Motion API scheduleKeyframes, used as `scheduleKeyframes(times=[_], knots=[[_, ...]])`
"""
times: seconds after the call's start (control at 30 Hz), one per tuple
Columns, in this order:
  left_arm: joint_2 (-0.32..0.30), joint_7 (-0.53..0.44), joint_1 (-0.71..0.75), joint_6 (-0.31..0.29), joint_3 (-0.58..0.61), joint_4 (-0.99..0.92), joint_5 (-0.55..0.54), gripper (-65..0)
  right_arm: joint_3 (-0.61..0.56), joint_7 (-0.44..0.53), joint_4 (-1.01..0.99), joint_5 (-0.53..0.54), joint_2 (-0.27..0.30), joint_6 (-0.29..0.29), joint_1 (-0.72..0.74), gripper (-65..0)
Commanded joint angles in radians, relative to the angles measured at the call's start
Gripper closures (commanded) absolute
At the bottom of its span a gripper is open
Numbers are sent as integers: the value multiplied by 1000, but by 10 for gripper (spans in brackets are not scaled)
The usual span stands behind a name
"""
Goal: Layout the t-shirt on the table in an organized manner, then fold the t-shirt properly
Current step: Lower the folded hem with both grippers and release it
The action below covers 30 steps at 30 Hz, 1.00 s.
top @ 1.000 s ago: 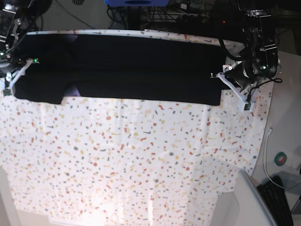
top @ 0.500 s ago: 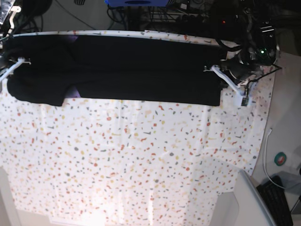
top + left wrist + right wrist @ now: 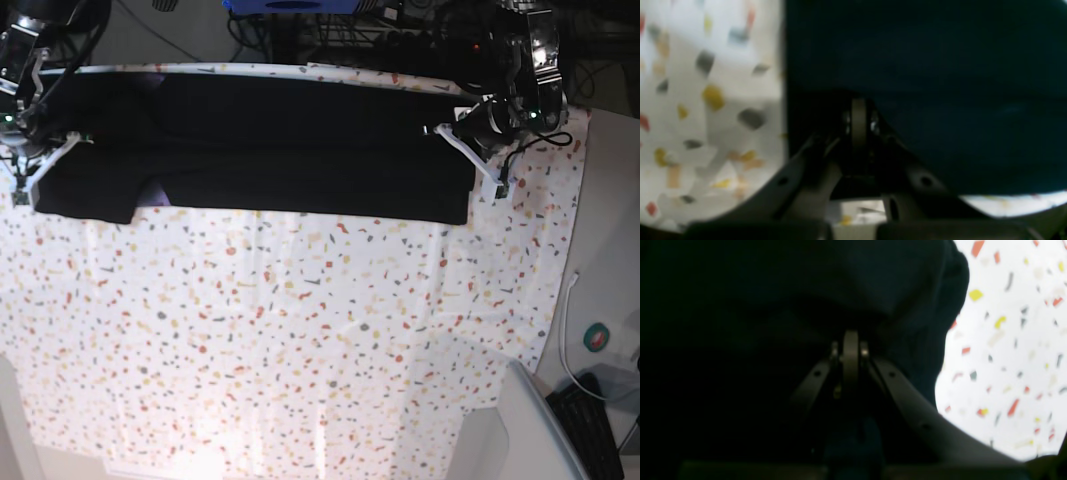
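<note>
The t-shirt (image 3: 300,145) is plain black with a small purple sliver showing near its left sleeve, lying on the surface (image 3: 300,340), whose white cover is speckled with small red, yellow, grey and green flecks.

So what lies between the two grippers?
Only the t-shirt, stretched across the table from left gripper to right gripper; base view shows it.

Base view looks down from overhead; both blurry wrist views sit close, seemingly sharing the t-shirt (image 3: 270,145).
</note>
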Motion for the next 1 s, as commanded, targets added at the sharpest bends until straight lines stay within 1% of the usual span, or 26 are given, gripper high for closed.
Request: scheduleKeyframes(times=[0.0,0.07,0.1,0.2,0.3,0.4,0.53,0.63,0.8,0.83,0.9,0.97], knots=[[-10,-20,-15,-4,-1,2,-16,0,4,4,-16,2,10,-3,9,0],[-10,-44,-32,-4,-1,-29,-16,0,4,6,-89,2,15,-3,42,0],[-10,-57,-37,-4,-1,-41,-16,0,4,6,-116,2,27,-3,59,0],[-10,-63,-78,-4,-1,-87,-16,0,4,6,-178,2,36,-3,110,0],[-11,-64,-123,-4,-1,-139,-16,0,3,7,-211,2,38,-3,161,0],[-11,-64,-170,-4,-1,-170,-14,0,3,35,-227,2,38,-5,201,0],[-11,-61,-206,-2,-1,-159,-14,0,3,32,-220,2,38,-5,222,0],[-11,-60,-206,-2,-10,-120,-14,0,6,32,-171,2,38,-5,214,0],[-28,-58,-176,-2,-12,-18,-25,0,6,30,-7,2,30,-5,159,0],[-30,-46,-169,-2,-13,0,-25,0,4,21,33,3,26,-5,145,0],[-30,-6,-163,-2,-24,48,-27,0,4,-29,102,3,9,-5,136,0],[-23,37,-152,-5,-75,109,-27,0,4,-95,177,5,4,-5,138,0]])
